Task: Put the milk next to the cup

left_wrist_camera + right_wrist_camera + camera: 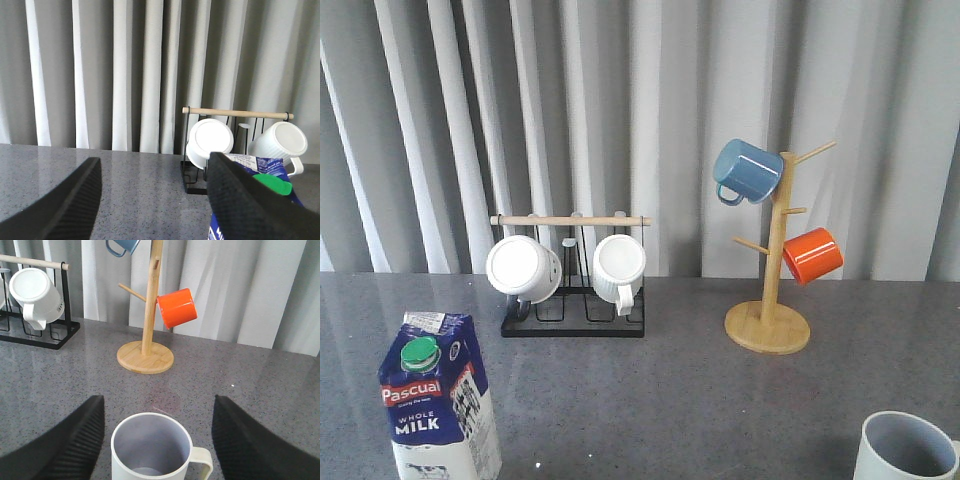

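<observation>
Here's the setup: the milk [438,400] stands upright at the near left of the grey table [670,380], green cap on top, its printed face towards us. The cup [908,448] sits far over at the near right, mouth up. The two are well apart, with a long stretch of tabletop between them, so the job hasn't really started.

From the left wrist camera, the left gripper [152,200] has its fingers spread wide, nothing between them. The milk [260,195] shows just behind the far finger [245,200], off to one side rather than inside the gap. I'd say that arm is lined up near the carton but not yet around it; it needs to shift sideways before it can close.

Over on the other side, the right gripper [155,440] is also spread apart, and the cup [152,447] stands on the table ahead of and below its fingers [75,440], handle pointing off to one side. The fingers don't touch it. My guess is that arm is simply parked there; the cup is the landmark, not the thing to move.

Farther back, the black rack [575,320] holds two white mugs on their sides, and the wooden mug tree [770,290] carries a blue mug [747,170] and an orange mug [812,254]. Both stand well behind the route, so the carton's path across looks open. It's tall, though, so a firm mid-height grip seems wise.
</observation>
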Controlling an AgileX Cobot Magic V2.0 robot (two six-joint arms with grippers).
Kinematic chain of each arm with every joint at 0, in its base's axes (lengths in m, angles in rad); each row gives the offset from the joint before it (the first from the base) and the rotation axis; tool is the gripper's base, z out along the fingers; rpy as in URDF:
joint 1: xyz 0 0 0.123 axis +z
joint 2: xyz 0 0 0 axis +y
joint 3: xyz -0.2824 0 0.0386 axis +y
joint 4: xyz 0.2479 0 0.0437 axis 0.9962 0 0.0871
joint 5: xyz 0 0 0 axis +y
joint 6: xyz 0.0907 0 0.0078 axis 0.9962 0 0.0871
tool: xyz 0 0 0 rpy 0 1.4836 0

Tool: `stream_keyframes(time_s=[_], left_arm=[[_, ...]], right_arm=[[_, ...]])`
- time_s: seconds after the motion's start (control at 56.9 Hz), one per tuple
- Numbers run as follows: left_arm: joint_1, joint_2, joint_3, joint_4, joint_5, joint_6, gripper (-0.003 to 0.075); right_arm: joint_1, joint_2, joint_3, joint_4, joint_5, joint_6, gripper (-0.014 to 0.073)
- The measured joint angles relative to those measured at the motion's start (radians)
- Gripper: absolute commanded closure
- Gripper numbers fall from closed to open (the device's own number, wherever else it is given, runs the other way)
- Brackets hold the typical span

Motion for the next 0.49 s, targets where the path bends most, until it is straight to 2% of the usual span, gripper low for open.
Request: stream_keyframes(time_s=[0.281,0.492], left_arm=[[0.0,0.0,0.0,-0.001,0.0,0.0,0.0269],[0.0,0.0,0.0,-0.002,0.0,0.0,0.0269]], right_arm=[[0.0,0.007,0.017,-0.019,-0.031,-0.023,0.0123],[0.0,0.114,0.124,0.012,-0.235,-0.063,0.0123]])
